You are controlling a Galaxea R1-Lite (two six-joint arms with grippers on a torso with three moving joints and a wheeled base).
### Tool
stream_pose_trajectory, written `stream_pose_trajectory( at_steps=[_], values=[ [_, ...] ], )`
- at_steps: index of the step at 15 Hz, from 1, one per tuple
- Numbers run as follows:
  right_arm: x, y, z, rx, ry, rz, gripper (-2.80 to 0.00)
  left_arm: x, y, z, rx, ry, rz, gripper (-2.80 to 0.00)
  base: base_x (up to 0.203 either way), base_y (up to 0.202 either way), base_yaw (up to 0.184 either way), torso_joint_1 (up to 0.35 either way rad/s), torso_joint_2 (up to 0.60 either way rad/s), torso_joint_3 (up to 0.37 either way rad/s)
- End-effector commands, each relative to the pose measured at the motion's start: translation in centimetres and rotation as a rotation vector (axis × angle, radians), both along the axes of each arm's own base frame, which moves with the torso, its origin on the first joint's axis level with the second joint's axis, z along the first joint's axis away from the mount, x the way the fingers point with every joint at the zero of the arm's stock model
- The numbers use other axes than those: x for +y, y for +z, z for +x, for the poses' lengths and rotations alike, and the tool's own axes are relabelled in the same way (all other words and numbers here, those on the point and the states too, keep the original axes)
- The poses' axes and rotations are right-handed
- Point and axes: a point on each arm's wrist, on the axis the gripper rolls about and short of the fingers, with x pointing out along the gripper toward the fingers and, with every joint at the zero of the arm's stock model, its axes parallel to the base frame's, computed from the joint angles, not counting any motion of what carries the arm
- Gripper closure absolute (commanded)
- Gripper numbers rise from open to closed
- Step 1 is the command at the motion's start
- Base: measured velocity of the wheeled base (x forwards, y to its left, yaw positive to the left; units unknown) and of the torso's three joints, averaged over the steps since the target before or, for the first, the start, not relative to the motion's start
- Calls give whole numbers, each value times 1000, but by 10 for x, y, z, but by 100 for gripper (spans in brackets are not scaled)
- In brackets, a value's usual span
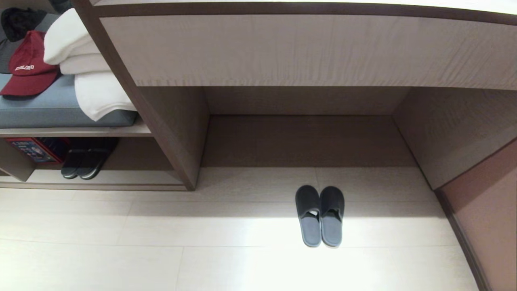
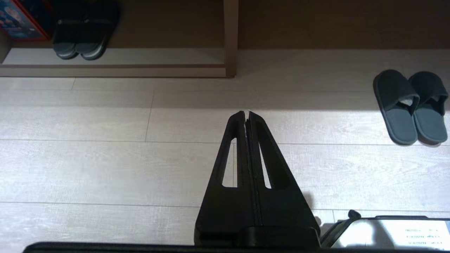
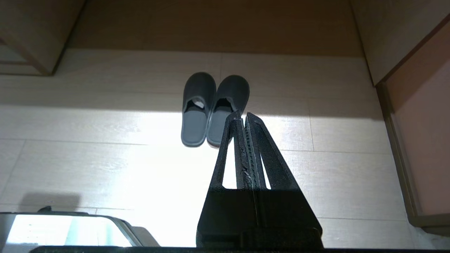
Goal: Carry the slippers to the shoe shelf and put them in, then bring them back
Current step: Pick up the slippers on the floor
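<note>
The slippers point(image 1: 320, 215) are seen side by side on the floor point(image 1: 161, 242) before the desk point(image 1: 282, 52) recess; both claws, left point(image 2: 247, 113) and right point(image 3: 243, 117), are pressed together, empty, above the floor.

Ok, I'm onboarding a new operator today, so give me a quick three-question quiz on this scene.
1. True or false: the slippers lie side by side on the floor, in front of the desk recess.
2. What already occupies the shoe shelf? A) a second dark pair beside a red-edged box B) a folded towel C) nothing
3. Fill in: both the left hand and the right hand are ____ and hold nothing.

Key: 1 true; 2 A; 3 shut.
</note>
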Motion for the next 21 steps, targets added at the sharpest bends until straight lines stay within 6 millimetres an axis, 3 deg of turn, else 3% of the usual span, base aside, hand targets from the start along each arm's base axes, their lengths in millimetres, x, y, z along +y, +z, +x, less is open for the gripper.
stream_pose_trajectory(
  at_steps=[1, 21],
  values=[
    [0, 0, 0, 0, 0, -1, 0, 0, 0, 0, 2, 1, 0, 0, 0, 0, 0, 4, 2, -196],
    [0, 0, 0, 0, 1, -8, 0, 0, 0, 0, 1, 2, 0, 0, 0, 0, 0, 2, 4, -198]
  ],
)
